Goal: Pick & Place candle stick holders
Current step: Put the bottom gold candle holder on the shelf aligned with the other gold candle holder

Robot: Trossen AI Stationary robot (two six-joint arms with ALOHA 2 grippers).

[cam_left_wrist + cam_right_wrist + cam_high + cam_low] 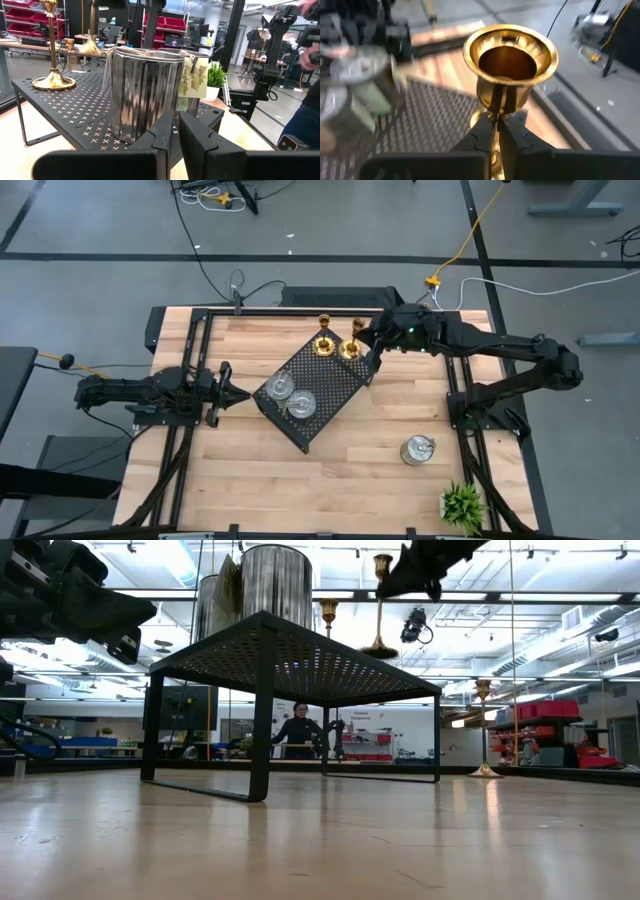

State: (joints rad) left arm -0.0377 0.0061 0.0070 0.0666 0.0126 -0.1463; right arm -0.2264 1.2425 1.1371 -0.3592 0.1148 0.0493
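Overhead, one gold holder [324, 340] and two silver holders [279, 388] stand on the black tray [335, 385]; a third silver holder [417, 449] sits on the table [250, 480] near the plant [462, 503].
The right wrist view shows the right gripper [496, 131] pinching a gold stem; the left gripper [240, 393], pressed together, holds nothing beside the tray.
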